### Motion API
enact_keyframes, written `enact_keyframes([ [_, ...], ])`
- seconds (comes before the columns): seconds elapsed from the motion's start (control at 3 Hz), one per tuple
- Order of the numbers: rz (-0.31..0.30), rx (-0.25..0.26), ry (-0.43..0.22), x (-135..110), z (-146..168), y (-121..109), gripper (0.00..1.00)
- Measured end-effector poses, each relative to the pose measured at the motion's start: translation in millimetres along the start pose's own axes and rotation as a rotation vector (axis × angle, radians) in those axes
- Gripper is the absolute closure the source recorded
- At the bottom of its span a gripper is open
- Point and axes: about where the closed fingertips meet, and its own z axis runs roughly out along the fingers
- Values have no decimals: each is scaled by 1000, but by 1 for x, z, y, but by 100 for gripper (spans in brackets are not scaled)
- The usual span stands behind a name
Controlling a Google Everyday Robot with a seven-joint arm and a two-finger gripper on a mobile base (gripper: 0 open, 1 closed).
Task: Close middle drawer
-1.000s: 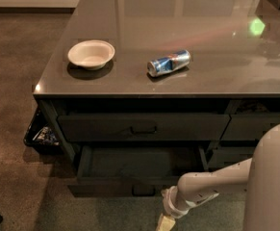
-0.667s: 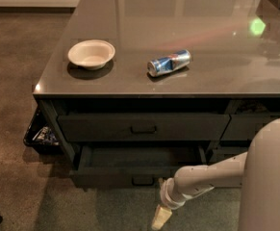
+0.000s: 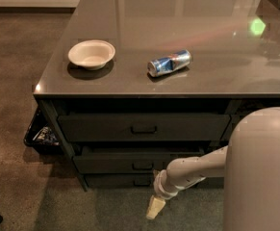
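**Middle drawer almost home**

Camera view: the gripper (image 3: 155,209) is hanging low and pointing at the floor; I cannot tell whether it is wide or narrow. Just above and behind it, the middle drawer (image 3: 110,163) is sitting slightly out. The closing push seems nearly done, and finishing calls for pressing the front inward.

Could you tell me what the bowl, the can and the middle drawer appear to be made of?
Bowl: pale and matte, probably paper or plastic. Can: glossy printed metal, likely aluminium, with a shiny end. Middle drawer: dark grey flat front, matte, perhaps painted metal or laminate; unclear. The gripper hangs low in front of it, below its handle.
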Motion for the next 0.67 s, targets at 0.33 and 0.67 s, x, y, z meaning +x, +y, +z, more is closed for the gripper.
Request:
enact_keyframes([
  [0.33,-4,29,32,0,2,-22,0],
  [0.67,7,95,34,3,6,-69,0],
])
